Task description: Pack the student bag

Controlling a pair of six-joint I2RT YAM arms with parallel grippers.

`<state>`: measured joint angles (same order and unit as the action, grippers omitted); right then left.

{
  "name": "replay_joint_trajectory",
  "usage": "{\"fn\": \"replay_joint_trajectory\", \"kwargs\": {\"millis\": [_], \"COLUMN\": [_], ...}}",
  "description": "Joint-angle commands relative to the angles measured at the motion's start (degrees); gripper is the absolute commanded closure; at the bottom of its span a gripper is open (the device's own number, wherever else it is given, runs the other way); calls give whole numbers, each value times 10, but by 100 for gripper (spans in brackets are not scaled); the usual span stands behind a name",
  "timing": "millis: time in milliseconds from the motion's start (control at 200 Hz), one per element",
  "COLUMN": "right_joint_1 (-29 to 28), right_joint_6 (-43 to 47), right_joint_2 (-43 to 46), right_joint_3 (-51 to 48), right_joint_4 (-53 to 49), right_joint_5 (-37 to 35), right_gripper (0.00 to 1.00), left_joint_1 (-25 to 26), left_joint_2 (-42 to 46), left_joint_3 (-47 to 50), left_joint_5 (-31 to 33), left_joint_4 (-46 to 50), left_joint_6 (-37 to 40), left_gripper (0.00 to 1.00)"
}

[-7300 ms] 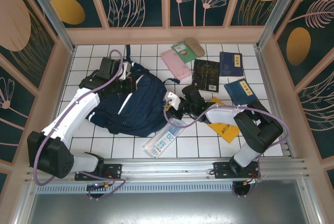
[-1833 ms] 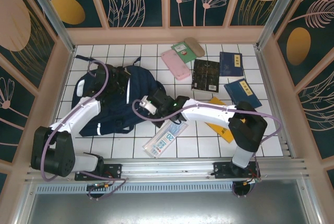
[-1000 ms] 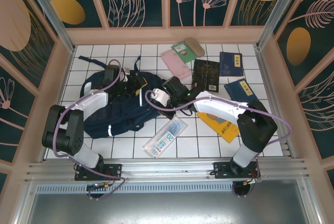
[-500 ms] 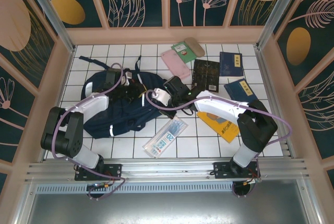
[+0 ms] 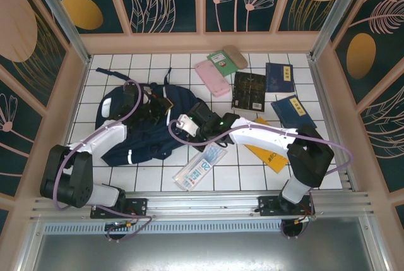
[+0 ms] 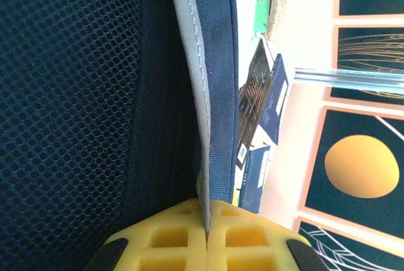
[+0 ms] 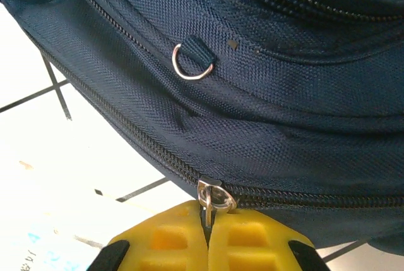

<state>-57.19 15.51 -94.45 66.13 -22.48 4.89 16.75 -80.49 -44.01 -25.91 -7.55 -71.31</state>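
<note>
The student bag (image 5: 154,143) lies slumped left of centre on the tiled bench (image 5: 151,179), with books (image 5: 249,91) well off to its right. The left end effector (image 6: 206,227) is clamped on the bag's grey-edged seam (image 6: 192,81). The right end effector (image 7: 207,220) pinches a zip pull (image 7: 211,196).

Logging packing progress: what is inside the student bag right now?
No opening is visible on the student bag, and fabric hides any contents. The right tool pinches a zipper pull. Books lie outside it.
</note>
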Motion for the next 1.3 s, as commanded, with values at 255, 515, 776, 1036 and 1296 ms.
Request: {"fn": "replay_joint_trajectory", "kwargs": {"millis": [255,515,776,1036,1296], "right_joint_1": [-65,-87,-126,-158,-183], "right_joint_6": [-18,-32,-46,-76,-79], "right_joint_2": [-6,-3,-92,-155,-202], "right_joint_3": [28,28,124,185,233], "right_joint_4": [-15,-2,-3,-10,2], "right_joint_5": [-47,-67,-85,-141,-154], "right_gripper": [100,100,100,94,88], "left_joint_1": [-5,-9,-8,-8,-9], "left_joint_2": [44,67,72,69,61], "left_joint_3": [-31,-45,-53,-52,-51], "left_joint_5": [69,97,114,115,110], "left_joint_4": [-61,-62,-55,-60,-80], "left_joint_6": [-31,-68,-80,-87,-95], "left_gripper": [100,100,100,100,100]}}
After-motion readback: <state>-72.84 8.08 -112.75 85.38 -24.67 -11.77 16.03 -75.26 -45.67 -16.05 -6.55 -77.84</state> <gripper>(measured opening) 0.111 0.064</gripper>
